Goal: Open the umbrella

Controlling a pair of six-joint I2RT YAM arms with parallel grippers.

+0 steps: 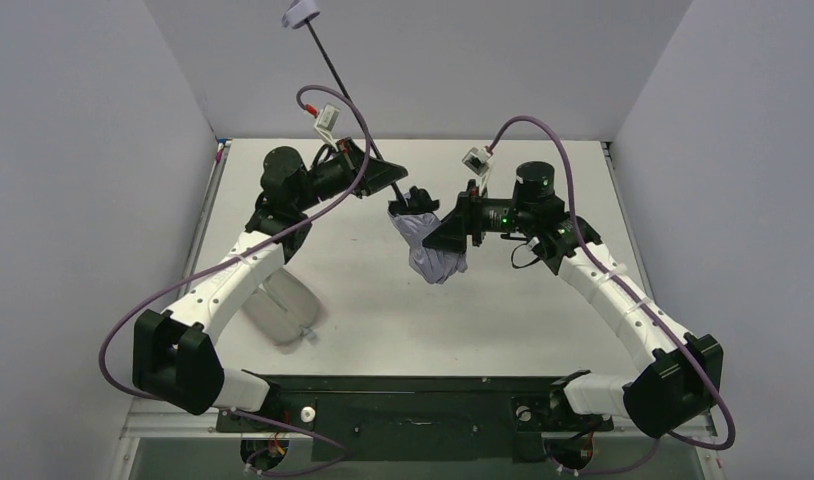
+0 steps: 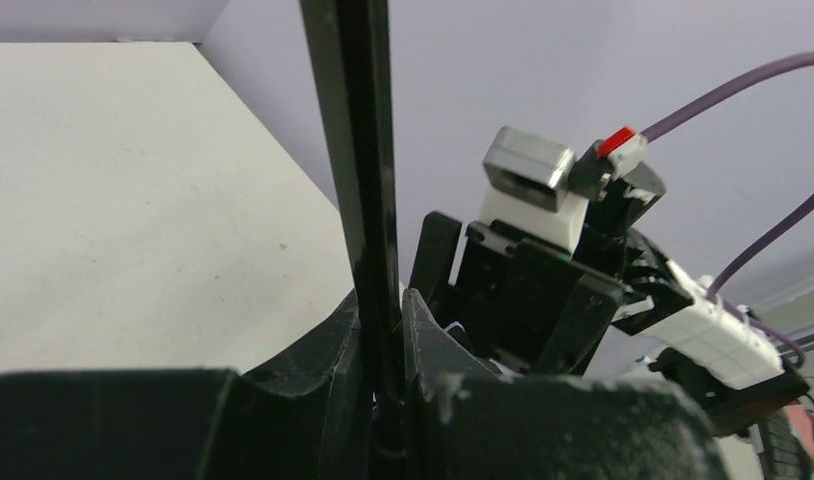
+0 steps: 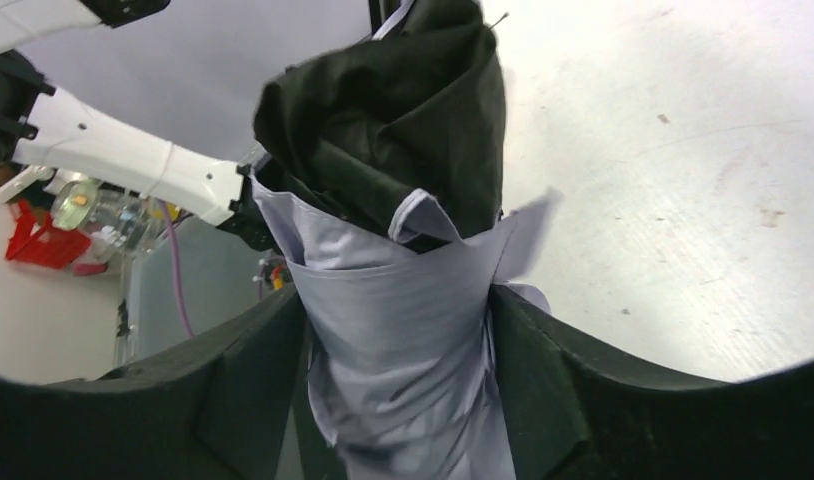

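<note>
Left gripper [image 2: 384, 305] on umbrella [image 2: 351, 120] shaft, contact shadowed

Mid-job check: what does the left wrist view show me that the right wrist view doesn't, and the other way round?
Left wrist only: the thin black shaft clamped between the left claw fingers, with the right arm's wrist camera beyond.
Right wrist only: the bunched canopy, lavender outside and black lining on top, filling the right claw. The left arm's white link sits behind.
Both: parts of one umbrella, not yet opened, and the pale table.
</note>
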